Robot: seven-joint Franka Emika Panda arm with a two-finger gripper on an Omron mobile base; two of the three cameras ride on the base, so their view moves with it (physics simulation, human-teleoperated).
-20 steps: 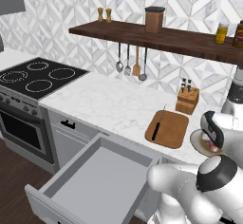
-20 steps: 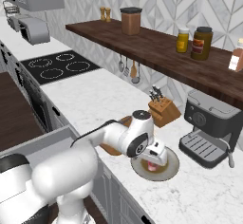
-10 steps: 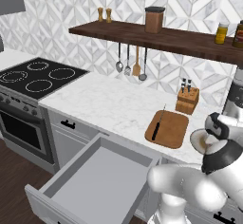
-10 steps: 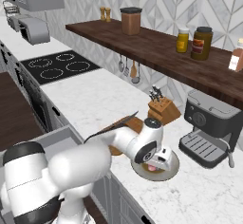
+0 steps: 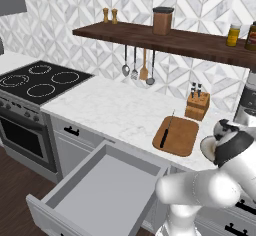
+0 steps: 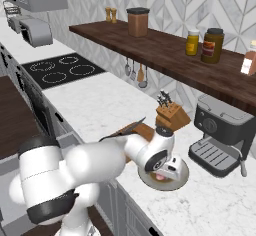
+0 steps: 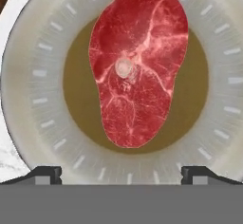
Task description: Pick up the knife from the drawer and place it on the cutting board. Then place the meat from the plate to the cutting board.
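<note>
White marble tabletop [image 5: 115, 107] under a dark wall shelf, and here we are over the plate [image 7: 28, 104], our landmark, sitting just right of the cutting board [image 5: 180, 136]. The meat [image 7: 137, 66] lies in the plate's middle, straight ahead of the fingers [image 7: 50, 173], which stand spread wide and empty, one tip at each side of the plate's near rim. In the hand view the steak's long axis runs away from the fingers, so the wide gap looks to straddle its narrower width; a straight descent should do it, I'd say. The knife [image 5: 166, 132] already lies on the board, left of the plate, blade pointing to the wall. The left base view shows that knife and the open drawer [image 5: 100, 195]; the right base view shows the gripper [image 6: 167, 169] hovering right over the plate.
</note>
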